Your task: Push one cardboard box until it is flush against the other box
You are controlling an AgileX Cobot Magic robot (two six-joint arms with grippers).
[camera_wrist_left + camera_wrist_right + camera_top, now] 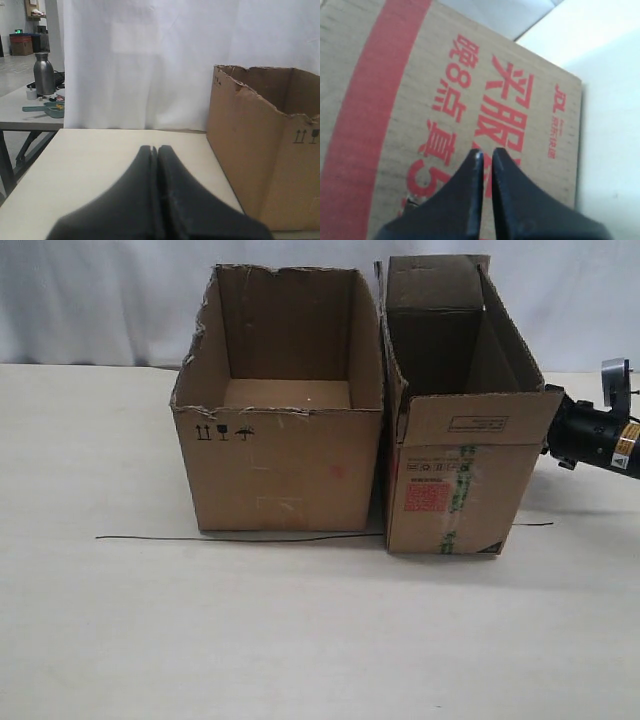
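Observation:
The narrower cardboard box (455,475), with a red label and green-printed tape, stands on the right with its flaps up. The wider other box (285,455), with a torn rim and black symbols, stands right beside it on the left; only a thin dark slit shows between them at the front. My right arm (592,436) reaches in from the right to the narrow box's outer side. My right gripper (487,152) is shut, its tips against the red-printed cardboard (445,100). My left gripper (154,149) is shut and empty, well above the table beside the torn-rimmed box (265,150).
A thin black line (240,538) runs across the pale tabletop (300,640) just in front of the wider box and under the narrower one. A white curtain (100,300) hangs behind. Beyond the table's edge stands another table with a metal bottle (44,74).

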